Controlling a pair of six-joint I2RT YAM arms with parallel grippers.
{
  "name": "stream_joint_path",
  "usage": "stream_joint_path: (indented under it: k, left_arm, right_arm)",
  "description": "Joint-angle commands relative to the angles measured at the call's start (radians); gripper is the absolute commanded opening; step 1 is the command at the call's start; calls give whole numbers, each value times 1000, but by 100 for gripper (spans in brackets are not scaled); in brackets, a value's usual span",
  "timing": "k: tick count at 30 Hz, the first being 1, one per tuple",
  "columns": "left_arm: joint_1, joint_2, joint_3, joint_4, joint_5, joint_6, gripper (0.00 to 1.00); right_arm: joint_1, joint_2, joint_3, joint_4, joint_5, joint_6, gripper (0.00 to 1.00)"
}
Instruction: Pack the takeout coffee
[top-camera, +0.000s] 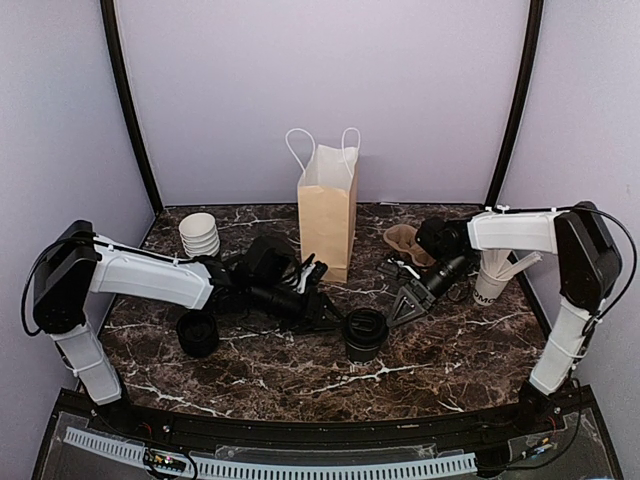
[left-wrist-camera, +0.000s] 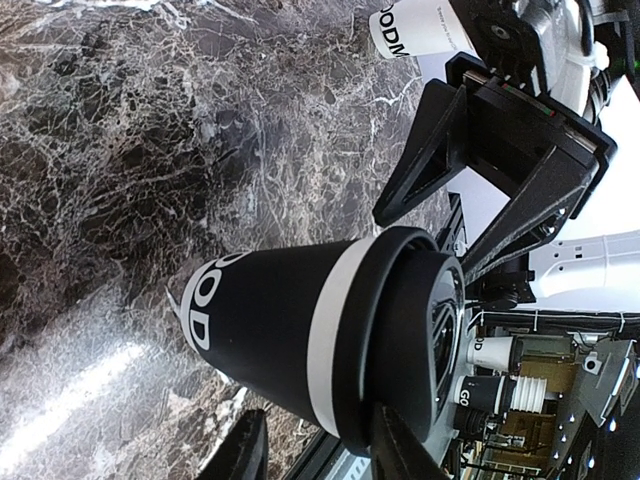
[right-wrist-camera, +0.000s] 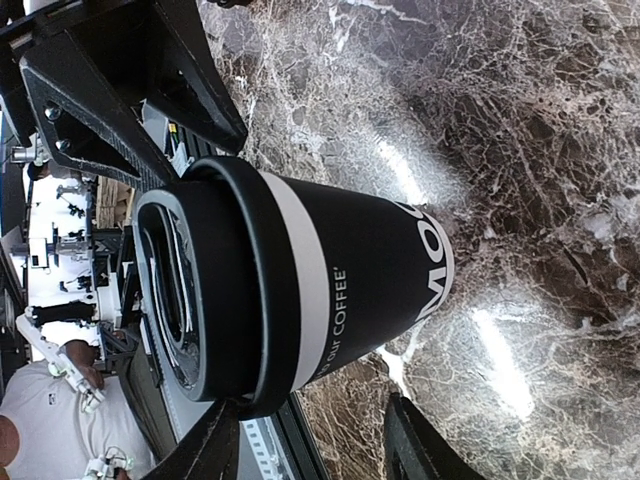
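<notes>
The takeout coffee (top-camera: 365, 333) stood upright on the table in front of the brown paper bag (top-camera: 326, 212) and a little to its right, outside it, between the two grippers. From above, the left gripper (top-camera: 320, 306) lay just left of the cup and the right gripper (top-camera: 407, 306) just right of it. Both had their jaws apart and neither was clamped on anything.

Only the wrist cameras showed the cup's detail: a white band under the black lid and white lettering on the black wall, with "our COFFEE" readable from the right wrist. Each wrist view also looked past the cup into the other gripper's spread fingers. The right wrist view alone caught a person in a white shirt (right-wrist-camera: 28, 440) beyond the table edge.

The overhead view took in the rest:
- a stack of white cups (top-camera: 199, 235) at the back left
- a squat black round object (top-camera: 197, 333) near the left arm, cup or lid I could not tell
- a brown cardboard cup carrier (top-camera: 403, 242) right of the bag
- a white cup of stirrers (top-camera: 491, 278) at the far right

The tabletop (top-camera: 470, 345) was dark brown marble veined in white. Pale lilac walls closed it in, with black posts at the back corners.
</notes>
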Motion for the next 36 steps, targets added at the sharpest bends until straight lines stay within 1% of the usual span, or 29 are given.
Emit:
stream_joint_path:
  k: [1, 4, 7, 9, 10, 11, 12, 13, 16, 20, 25, 30, 36]
  left_arm:
    - [-7, 19, 24, -10, 11, 5, 38]
    - [-6, 39, 30, -50, 0, 6, 37]
    - [-6, 60, 47, -122, -23, 7, 34]
    - [-4, 85, 53, -250, -48, 10, 30]
    - [-5, 111, 60, -292, -85, 22, 29]
    - [-4, 128, 67, -386, -107, 35, 27]
    - [-4, 173, 76, -428, -148, 59, 27]
    - [-4, 194, 73, -471, -160, 70, 26]
    - [-6, 265, 11, -437, -153, 75, 25]
    - [-9, 337, -1, -430, -177, 87, 23]
    - [-15, 371, -41, -402, -210, 101, 23]
    - [-29, 323, 18, -418, -258, 148, 24]
    - [-33, 168, 136, -412, -323, 238, 26]
  right_arm:
    - [-4, 44, 28, 9, -27, -6, 50]
    - [-6, 75, 28, 13, -26, 3, 49]
    - [-8, 102, 23, 29, 1, 30, 48]
    - [-8, 123, 15, 46, 35, 52, 48]
    - [-8, 134, 7, 59, 58, 68, 47]
    - [-8, 144, -2, 74, 92, 88, 47]
    - [-8, 161, -10, 85, 129, 102, 47]
    - [-8, 185, -15, 91, 165, 113, 46]
    - [-14, 240, -28, 94, 241, 134, 45]
    - [-22, 283, -26, 95, 263, 141, 43]
    - [-21, 251, -22, 92, 234, 121, 44]
    - [-22, 190, 1, 69, 136, 69, 44]
    - [-22, 106, 56, -21, -19, -22, 46]
